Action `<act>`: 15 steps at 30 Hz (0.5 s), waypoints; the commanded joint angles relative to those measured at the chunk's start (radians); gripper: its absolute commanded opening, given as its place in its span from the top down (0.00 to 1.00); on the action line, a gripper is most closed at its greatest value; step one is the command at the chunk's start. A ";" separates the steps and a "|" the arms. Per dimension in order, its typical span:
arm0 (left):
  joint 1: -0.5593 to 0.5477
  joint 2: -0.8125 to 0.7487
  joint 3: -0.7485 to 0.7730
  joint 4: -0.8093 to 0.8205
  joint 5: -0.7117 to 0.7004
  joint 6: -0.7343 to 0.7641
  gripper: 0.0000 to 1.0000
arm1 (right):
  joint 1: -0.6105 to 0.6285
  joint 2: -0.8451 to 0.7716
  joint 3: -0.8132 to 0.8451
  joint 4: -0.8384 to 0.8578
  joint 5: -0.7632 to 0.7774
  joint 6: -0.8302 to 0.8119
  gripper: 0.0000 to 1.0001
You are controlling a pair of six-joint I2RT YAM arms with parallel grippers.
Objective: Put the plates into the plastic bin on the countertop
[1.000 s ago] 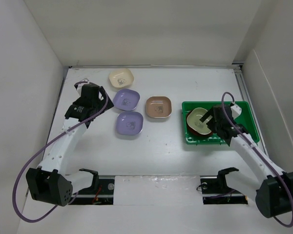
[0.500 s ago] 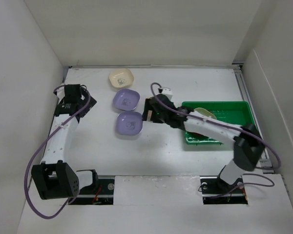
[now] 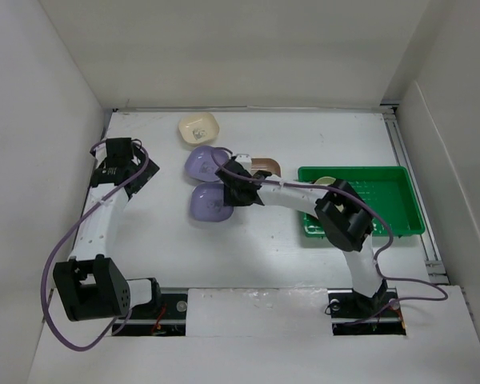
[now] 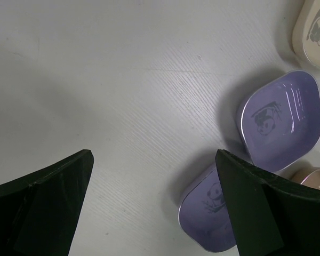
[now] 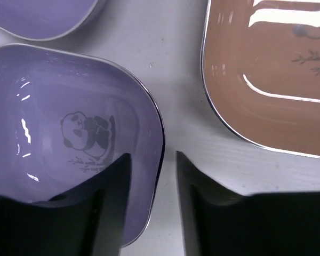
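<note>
Showing the right hand (image 5: 152,160) set astride the right rim of the near lavender rounded-square glazed dish (image 5: 69,138), with one finger (image 5: 109,208) inside the bowl and the other on the flat white surface (image 5: 176,80) just outside. The hand is about half spread. A sliver of surface shows between the outer finger and the rim, so we judge the dish not yet pinched.

This dish lies left of centre on the surface, just near of a second lavender rounded-square dish (image 3: 204,162). A tan-pink rounded-square dish (image 5: 266,69) lies just beside it on the right, and a cream rounded-square dish (image 3: 198,128) lies farther back. The shallow bright green plastic bin (image 3: 400,172) sits well apart at the right; a pale dish (image 3: 326,181) shows inside it, partly hidden by the arm. The left hand (image 4: 153,154) hangs over the surface at the left, spread wide and holding nothing.

We judge the dish light, rigid and glossy, hence slippery and liable to chip if dropped. The thin upturned rim is the only purchase. It is best taken mid-side rather than at a rounded corner and squeezed firmly, since a one-sided hold may let the dish tip when lifted.
</note>
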 commanded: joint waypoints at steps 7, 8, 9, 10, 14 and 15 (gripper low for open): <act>0.000 -0.030 0.006 0.005 -0.013 0.013 0.00 | 0.066 -0.056 -0.098 0.068 -0.050 0.026 0.91; 0.000 -0.030 0.006 0.005 -0.013 0.013 0.00 | 0.078 -0.072 -0.112 0.068 -0.050 0.026 1.00; 0.000 -0.030 0.006 0.005 -0.013 0.013 0.00 | 0.102 -0.105 -0.136 0.068 -0.038 0.037 1.00; 0.000 -0.039 0.006 -0.005 -0.013 0.013 0.00 | 0.113 -0.129 -0.150 0.059 -0.038 0.037 1.00; 0.000 -0.048 0.006 -0.005 -0.023 0.013 0.00 | 0.133 -0.280 -0.244 0.031 0.025 0.058 1.00; 0.000 -0.048 0.006 -0.005 -0.023 0.013 0.00 | 0.133 -0.314 -0.259 0.010 0.075 0.059 1.00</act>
